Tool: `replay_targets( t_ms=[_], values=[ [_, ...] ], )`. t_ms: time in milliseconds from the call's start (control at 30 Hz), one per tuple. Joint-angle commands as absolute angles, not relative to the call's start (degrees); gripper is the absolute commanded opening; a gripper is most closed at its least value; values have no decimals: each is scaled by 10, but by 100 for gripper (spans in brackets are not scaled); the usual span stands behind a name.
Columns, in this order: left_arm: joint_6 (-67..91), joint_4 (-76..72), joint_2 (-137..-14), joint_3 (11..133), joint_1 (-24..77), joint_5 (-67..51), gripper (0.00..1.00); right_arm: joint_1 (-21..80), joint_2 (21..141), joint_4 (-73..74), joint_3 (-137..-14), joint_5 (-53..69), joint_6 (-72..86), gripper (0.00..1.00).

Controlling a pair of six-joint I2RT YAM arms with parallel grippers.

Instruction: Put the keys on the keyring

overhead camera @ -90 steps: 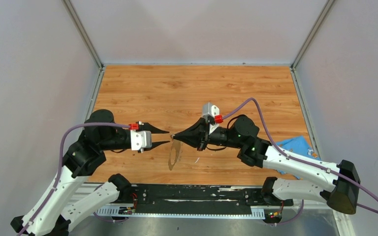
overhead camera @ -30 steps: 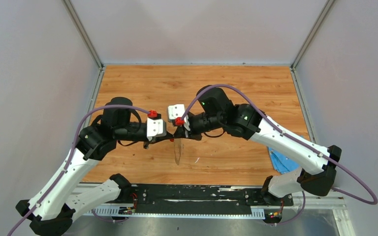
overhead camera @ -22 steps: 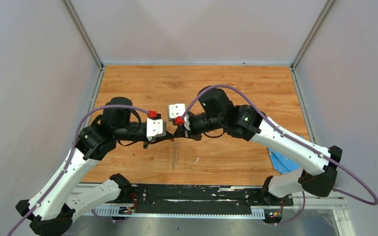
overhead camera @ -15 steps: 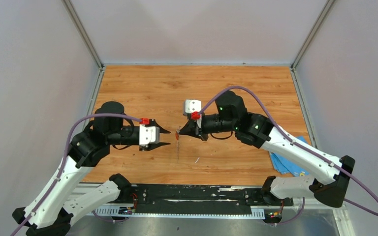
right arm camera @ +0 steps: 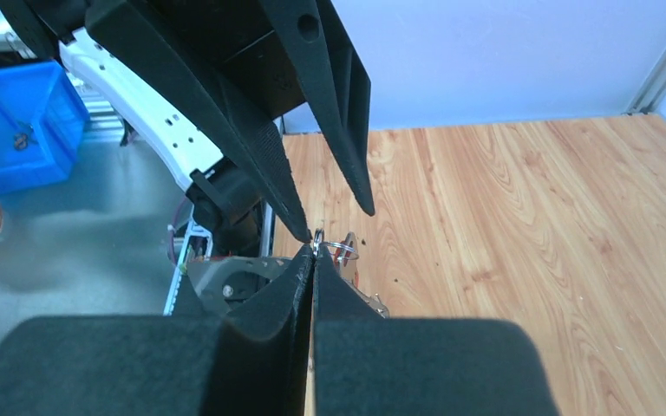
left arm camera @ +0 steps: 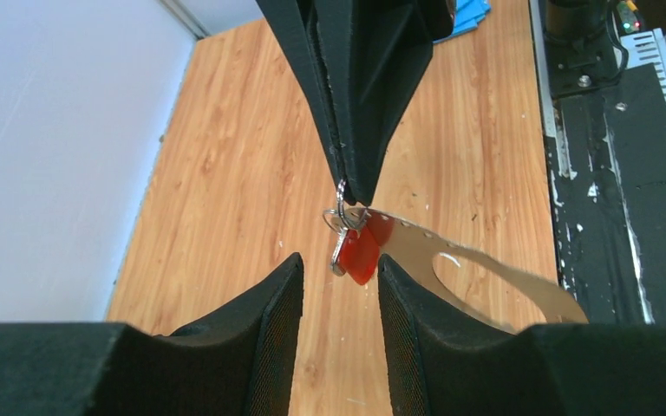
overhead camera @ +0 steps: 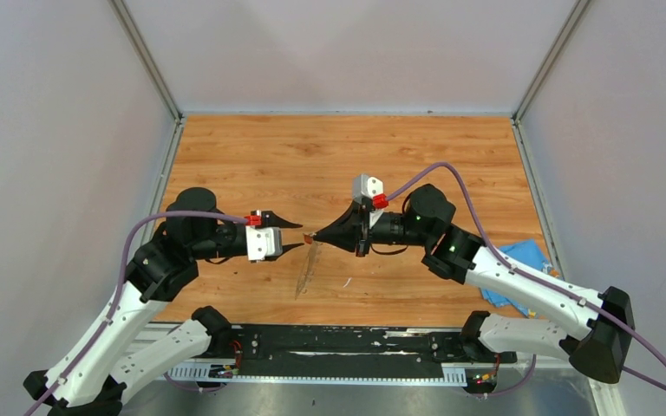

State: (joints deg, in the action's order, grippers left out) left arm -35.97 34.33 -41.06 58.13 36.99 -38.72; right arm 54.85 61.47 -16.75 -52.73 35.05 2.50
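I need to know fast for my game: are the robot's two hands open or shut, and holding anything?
Left gripper: open, holding nothing.
Right gripper: shut on the keyring, with the red key hanging at its tips.

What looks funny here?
The keyring dangles tilted in mid-air from the shut right gripper, the red key hanging beside it. A blue cloth lies bunched at far right.

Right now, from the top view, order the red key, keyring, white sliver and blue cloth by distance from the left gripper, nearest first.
1. Red key and keyring, hanging just off the left gripper; too close to call.
2. White sliver, lying farther right.
3. Blue cloth, far right edge.
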Motion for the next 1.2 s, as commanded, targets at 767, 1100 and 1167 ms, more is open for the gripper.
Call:
replay_targets(
  t_ms=[767, 1100, 1167],
  values=[
    [-329, 271, -387, 544, 374, -435, 39, 543, 614, -348, -511, 381, 123, 0],
    [-292, 218, -384, 522, 374, -427, 17, 542, 628, -379, -506, 392, 148, 0],
    [-309, 228, -380, 519, 374, -423, 9, 543, 628, -386, -503, 386, 150, 0]
  ],
)
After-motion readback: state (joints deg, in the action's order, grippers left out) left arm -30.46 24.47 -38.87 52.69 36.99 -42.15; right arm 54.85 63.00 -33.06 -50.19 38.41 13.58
